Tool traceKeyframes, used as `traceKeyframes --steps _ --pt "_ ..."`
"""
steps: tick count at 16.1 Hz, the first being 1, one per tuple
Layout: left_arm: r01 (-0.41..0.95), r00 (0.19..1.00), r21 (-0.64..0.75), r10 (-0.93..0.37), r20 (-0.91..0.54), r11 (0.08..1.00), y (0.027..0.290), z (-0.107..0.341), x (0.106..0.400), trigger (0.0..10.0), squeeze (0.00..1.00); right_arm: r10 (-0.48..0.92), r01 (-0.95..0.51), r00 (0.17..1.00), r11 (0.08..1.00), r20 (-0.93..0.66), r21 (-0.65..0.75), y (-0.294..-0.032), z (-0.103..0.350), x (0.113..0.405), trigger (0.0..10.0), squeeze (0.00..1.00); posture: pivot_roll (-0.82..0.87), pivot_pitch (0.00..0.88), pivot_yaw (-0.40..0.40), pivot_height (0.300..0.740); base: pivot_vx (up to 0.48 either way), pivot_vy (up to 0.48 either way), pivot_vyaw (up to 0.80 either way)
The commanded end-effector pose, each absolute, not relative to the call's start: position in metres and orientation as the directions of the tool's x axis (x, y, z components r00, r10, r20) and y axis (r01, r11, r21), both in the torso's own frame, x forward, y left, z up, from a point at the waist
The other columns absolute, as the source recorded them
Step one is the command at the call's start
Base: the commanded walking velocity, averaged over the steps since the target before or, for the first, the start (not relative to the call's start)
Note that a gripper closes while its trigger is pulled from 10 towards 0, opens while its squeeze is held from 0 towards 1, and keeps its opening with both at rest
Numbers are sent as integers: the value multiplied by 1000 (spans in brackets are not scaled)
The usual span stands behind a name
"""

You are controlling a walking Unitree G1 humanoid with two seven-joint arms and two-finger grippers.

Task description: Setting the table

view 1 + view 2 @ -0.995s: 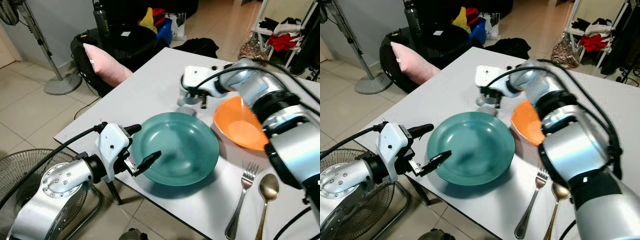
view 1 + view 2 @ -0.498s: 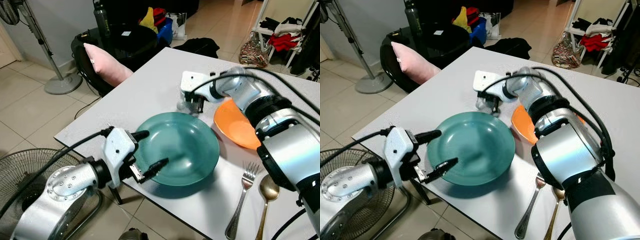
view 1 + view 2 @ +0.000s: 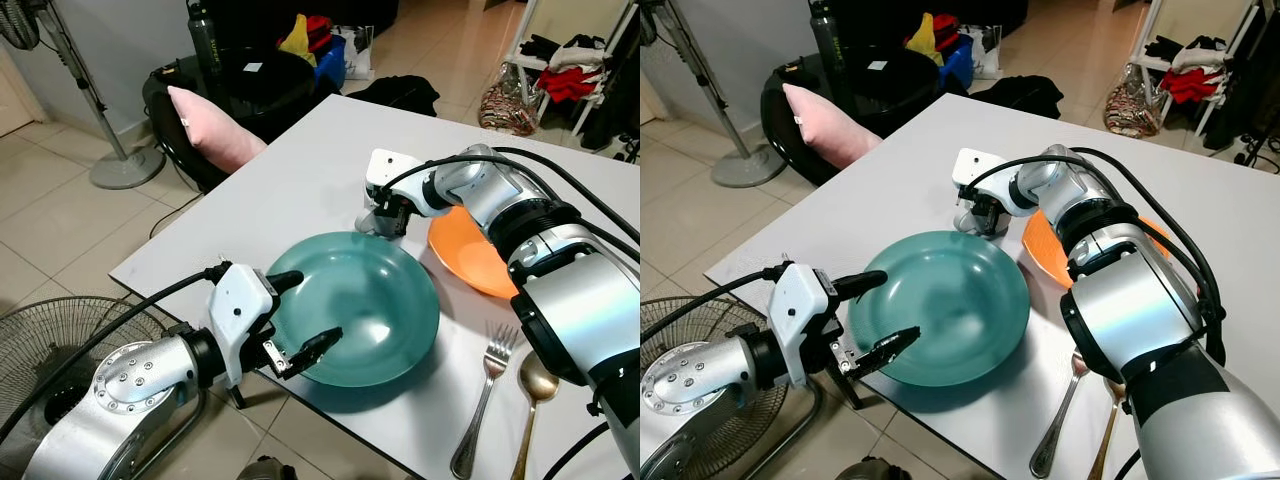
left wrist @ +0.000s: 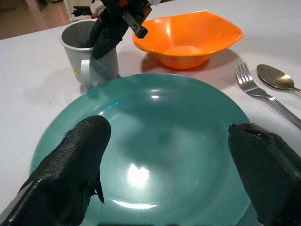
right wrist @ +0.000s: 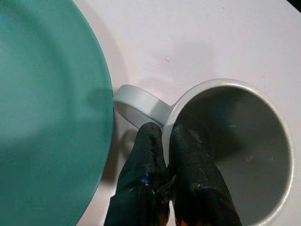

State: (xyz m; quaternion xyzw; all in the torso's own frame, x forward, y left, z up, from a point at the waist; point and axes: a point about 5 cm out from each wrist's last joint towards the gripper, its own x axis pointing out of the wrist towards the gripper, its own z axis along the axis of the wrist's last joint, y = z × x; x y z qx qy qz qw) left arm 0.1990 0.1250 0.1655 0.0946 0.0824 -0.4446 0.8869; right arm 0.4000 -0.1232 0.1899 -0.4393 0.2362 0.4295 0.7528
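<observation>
I see a glossy teal plate point(image 4: 155, 155) catching highlights, a smooth orange bowl point(image 4: 188, 37), a matt grey mug point(image 5: 235, 146). Fork point(image 4: 263, 94) and spoon point(image 4: 277, 79): polished metal. My left gripper's fingers point(image 4: 70, 165) look rubbery, pebbled. Table point(image 3: 290, 170) matt white.

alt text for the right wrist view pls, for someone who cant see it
The right end effector is shut on the rim of a grey mug, one black finger inside the mug and one outside beside its handle. The mug stands on a white table, its handle close to the edge of a teal plate.
</observation>
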Motion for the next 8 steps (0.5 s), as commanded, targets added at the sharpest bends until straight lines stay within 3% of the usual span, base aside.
traceKeyframes --steps 1,3,4,5,7,8 --pt "806 589 105 -774 -234 582 126 168 200 10000 0 442 -855 518 258 -732 -449 -122 192 400 10000 0 -48 0 86 740 0 0 0" --pt "808 588 108 -775 -232 580 126 169 201 10000 0 431 -847 531 273 -730 -455 -124 195 402 10000 0 -53 0 88 740 0 0 0" --pt "806 590 112 -774 -230 581 126 169 203 10000 0 418 -835 549 293 -723 -465 -126 197 403 10000 345 -58 0 90 740 0 0 0" --pt "806 590 113 -774 -230 581 126 169 204 10000 0 415 -832 555 299 -721 -468 -126 198 403 10000 345 -58 0 90 740 0 0 0" --pt "806 590 113 -775 -225 581 125 169 206 10000 0 417 -827 562 312 -715 -468 -127 199 404 10000 1000 -60 0 90 740 0 0 0" --pt "806 590 113 -776 -224 581 125 170 206 10000 0 418 -827 562 302 -714 -475 -127 200 404 10000 1000 -61 0 90 740 0 0 0"
